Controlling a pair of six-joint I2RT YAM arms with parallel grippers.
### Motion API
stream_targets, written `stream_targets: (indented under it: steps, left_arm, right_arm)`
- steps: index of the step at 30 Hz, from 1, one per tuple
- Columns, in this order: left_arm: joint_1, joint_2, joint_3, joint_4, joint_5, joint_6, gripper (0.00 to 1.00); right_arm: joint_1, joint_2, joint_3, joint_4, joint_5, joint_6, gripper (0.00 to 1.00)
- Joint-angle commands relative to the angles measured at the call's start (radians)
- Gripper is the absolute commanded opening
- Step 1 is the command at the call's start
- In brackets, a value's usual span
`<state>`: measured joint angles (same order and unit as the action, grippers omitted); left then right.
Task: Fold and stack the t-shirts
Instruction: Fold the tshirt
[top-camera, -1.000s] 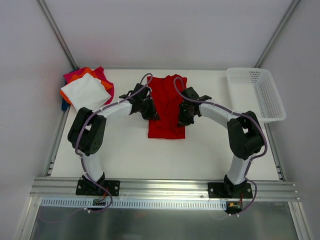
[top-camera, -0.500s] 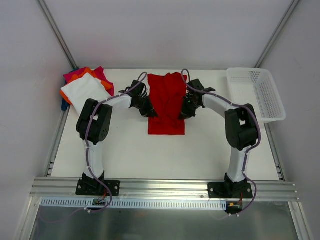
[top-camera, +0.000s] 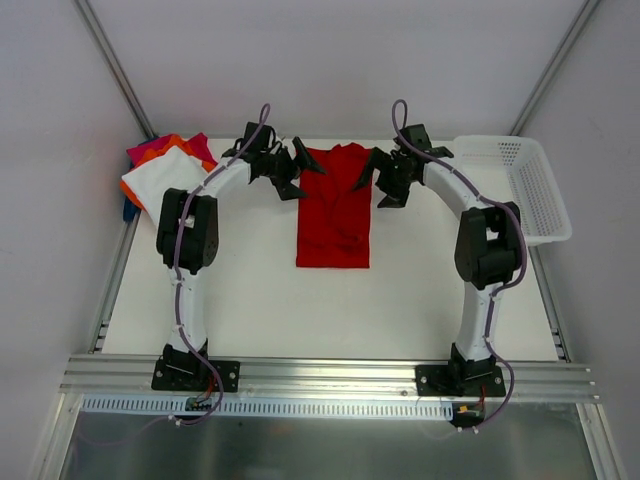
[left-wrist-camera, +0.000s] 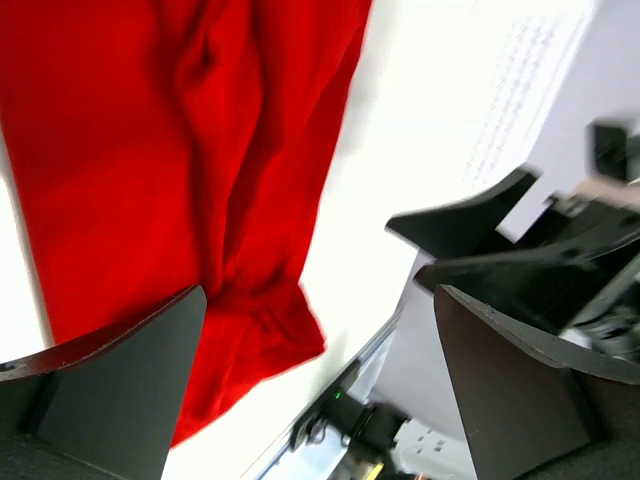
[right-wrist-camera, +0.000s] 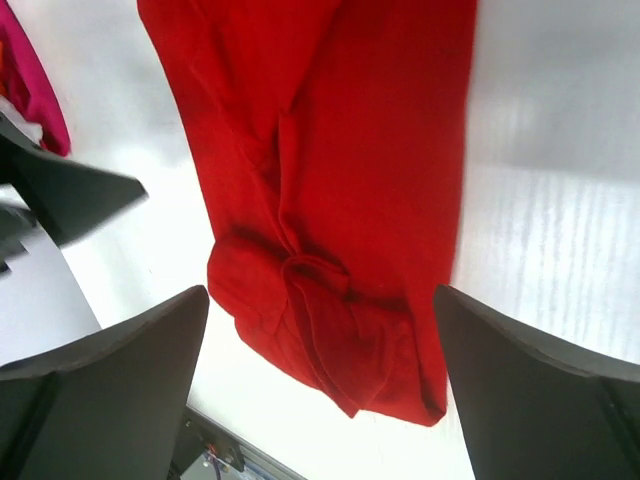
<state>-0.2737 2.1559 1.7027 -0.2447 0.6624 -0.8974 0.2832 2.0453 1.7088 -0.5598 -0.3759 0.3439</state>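
The red t-shirt (top-camera: 335, 215) lies as a long narrow strip in the middle of the table, rumpled at its near end (right-wrist-camera: 340, 330). My left gripper (top-camera: 300, 177) hovers open by the strip's far left corner, and the cloth (left-wrist-camera: 170, 170) passes under its left finger (left-wrist-camera: 120, 385). My right gripper (top-camera: 376, 185) hovers open by the far right corner, above the shirt (right-wrist-camera: 340, 180), with nothing between its fingers. The folded t-shirts are stacked at the far left, white (top-camera: 165, 180) on top of orange and magenta (top-camera: 195, 145).
A white mesh basket (top-camera: 512, 185) stands at the table's far right edge. Metal frame rails run along the table's near edge (top-camera: 320, 375). In the left wrist view the right gripper (left-wrist-camera: 480, 225) shows across the shirt.
Both grippers, shut on the red shirt near its middle a second ago, moved toward the far end of the table and opened wide, letting go of the cloth.
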Motion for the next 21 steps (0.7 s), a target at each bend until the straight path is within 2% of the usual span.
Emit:
stream_targets:
  steps: [1, 5, 10, 15, 21]
  left_arm:
    - [0.062, 0.07, 0.144, 0.007, 0.088, -0.06, 0.99]
    - [0.103, 0.067, 0.176, 0.007, 0.095, -0.04, 0.99]
    - [0.114, -0.013, 0.06, 0.007, 0.062, 0.009, 0.99]
    - [0.114, -0.125, -0.11, 0.01, 0.003, 0.054, 0.99]
    - [0.114, -0.203, -0.224, 0.015, -0.017, 0.084, 0.99]
  right_arm:
    - [-0.019, -0.031, 0.054, -0.057, -0.009, 0.014, 1.0]
    - [0.02, -0.216, -0.094, -0.046, 0.052, -0.014, 1.0]
    - [0.169, -0.388, -0.284, 0.029, 0.083, 0.01, 0.99]
    - [0.293, -0.435, -0.374, 0.073, 0.094, 0.07, 0.99]
    - [0.338, -0.396, -0.414, 0.127, 0.12, 0.09, 0.99]
